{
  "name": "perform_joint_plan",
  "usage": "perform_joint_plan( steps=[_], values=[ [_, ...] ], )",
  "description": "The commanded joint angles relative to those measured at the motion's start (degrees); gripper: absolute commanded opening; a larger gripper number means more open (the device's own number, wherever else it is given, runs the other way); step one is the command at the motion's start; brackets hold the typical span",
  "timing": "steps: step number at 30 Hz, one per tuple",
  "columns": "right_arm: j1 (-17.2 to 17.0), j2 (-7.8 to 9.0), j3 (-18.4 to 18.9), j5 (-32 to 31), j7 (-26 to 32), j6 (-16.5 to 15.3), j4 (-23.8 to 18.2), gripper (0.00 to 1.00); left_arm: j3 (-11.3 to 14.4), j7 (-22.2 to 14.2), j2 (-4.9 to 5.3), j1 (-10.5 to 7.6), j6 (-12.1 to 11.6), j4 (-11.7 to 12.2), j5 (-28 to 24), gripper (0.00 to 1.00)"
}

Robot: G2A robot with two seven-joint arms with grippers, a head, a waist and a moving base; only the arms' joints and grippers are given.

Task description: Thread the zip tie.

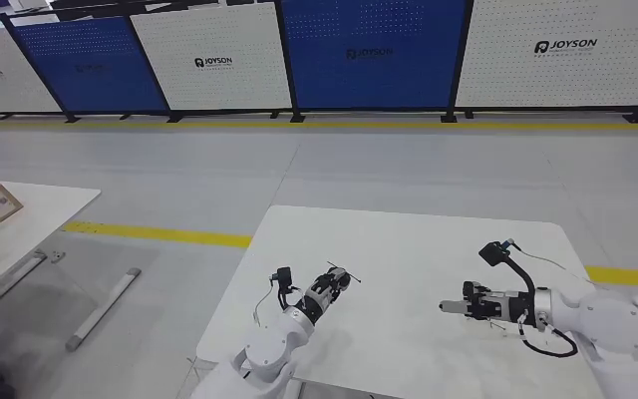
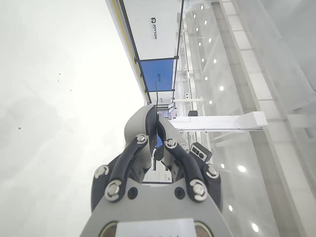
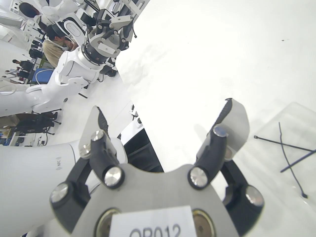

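While the left gripper (image 2: 156,114) is pinching the zip tie (image 2: 156,94) between its closed pads, the thin black strip is sticking out past the fingertips as a fine, nearly straight line. By its look, it is going to handle as a very light, springy piece of plastic. It is stiff enough to be holding its own line over a short free length, yet likely to be bending or swivelling in the pads if pushed end-on, and smooth enough to be slipping. A second hold is probably best taken close to the end being fed, so that little free length is flexing. From above, its long axis is lying crosswise to the left gripper's fingers and slanting over the white table (image 1: 399,239). One end is pointing roughly toward the right arm's side and the other away from it; which end is carrying the head is too small to tell. Farther across the table, well apart from the tie, the right gripper (image 3: 163,107) is hanging with its jaws spread wide and holding nothing, its tips aiming toward the left gripper. Near the right gripper, spare ties (image 3: 283,144) are lying crossed over each other on a clear tray (image 3: 296,114), untouched
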Motion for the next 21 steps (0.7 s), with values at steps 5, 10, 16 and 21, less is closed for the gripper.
perform_joint_plan(
  steps=[5, 10, 16, 21],
  values=[
    [0.00, 0.00, 0.00, 0.00, 0.00, 0.00, 0.00, 1.00, -1.03, 0.06, -0.08, 1.10, -3.88, -4.84, 0.12, 0.00],
    [0.00, 0.00, 0.00, 0.00, 0.00, 0.00, 0.00, 1.00, -3.23, -0.44, 0.20, 5.05, -9.98, -13.87, 0.74, 0.00],
    [0.00, 0.00, 0.00, 0.00, 0.00, 0.00, 0.00, 1.00, -6.37, -3.31, 0.77, 12.09, -15.10, -24.86, 0.70, 0.00],
    [0.00, 0.00, 0.00, 0.00, 0.00, 0.00, 0.00, 1.00, -7.94, -4.67, 1.12, 15.67, -14.33, -27.00, 3.14, 0.00]
  ],
)
